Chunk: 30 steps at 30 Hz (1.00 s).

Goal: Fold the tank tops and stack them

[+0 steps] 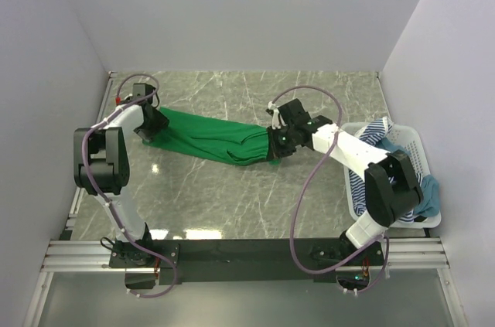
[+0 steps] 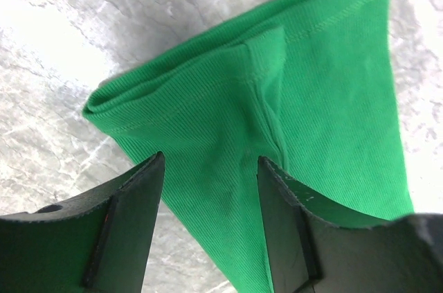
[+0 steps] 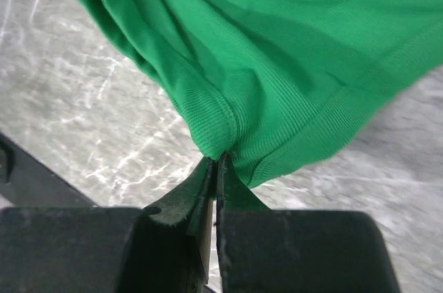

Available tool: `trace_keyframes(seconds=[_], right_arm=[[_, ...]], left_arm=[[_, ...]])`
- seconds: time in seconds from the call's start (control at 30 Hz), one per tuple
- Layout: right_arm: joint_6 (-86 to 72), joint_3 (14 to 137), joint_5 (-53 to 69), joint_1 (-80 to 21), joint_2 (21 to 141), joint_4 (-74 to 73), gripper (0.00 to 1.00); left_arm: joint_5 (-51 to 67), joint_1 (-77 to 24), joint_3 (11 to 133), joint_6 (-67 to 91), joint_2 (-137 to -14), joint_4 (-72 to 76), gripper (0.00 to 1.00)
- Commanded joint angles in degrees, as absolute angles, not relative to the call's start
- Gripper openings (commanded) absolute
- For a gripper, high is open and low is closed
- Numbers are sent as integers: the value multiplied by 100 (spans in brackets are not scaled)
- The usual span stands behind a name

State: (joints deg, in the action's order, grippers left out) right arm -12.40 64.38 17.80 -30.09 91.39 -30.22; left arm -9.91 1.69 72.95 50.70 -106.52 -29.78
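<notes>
Marble table (image 1: 232, 211) bears the green tank top (image 1: 209, 137) mid-table | we see striped top (image 1: 373, 132) and teal top (image 1: 430, 195) in the basket (image 1: 418, 153), right | left gripper (image 2: 208, 182) spread over the green cloth's left end | right gripper (image 3: 216, 165) pinching its right end

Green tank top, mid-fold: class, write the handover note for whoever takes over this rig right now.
Left gripper: open, fingers astride one end of the green tank top, not pinching it.
Right gripper: shut on a pinch of the other end.
The green top lies bunched lengthwise on the table between the arms. The striped top and teal top are in the white basket on the right.
Done: no finished fold or stack in view.
Left: fold all three, then stack.
</notes>
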Motion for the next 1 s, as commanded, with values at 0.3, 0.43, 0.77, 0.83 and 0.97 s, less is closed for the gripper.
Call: trace_keyframes(seconds=[0.3,0.43,0.77,0.83,0.97], right_arm=[[-1564,6653,2276,-2725,10134,-3313,0],[-1617,6548,2452,-2654,10081,-3313,0],[-1731,6469,2250,-2663,10116,-3463,0],[-1758,6425,2172,-2663,10099,-3472,0],[-1819,6363,2022,-2663,10011,-3463,0]], left_arm=[[-642,-834,7312,4395,-9765,-2874,63],[-615,-1616,7260,4122,-9694,-2901,63],[193,-2575,7145,4359,-9949,-2646,64],[254,-2707,7198,4412,-10089,-2576,64],[369,-2874,7312,4491,-10327,-2558,63]])
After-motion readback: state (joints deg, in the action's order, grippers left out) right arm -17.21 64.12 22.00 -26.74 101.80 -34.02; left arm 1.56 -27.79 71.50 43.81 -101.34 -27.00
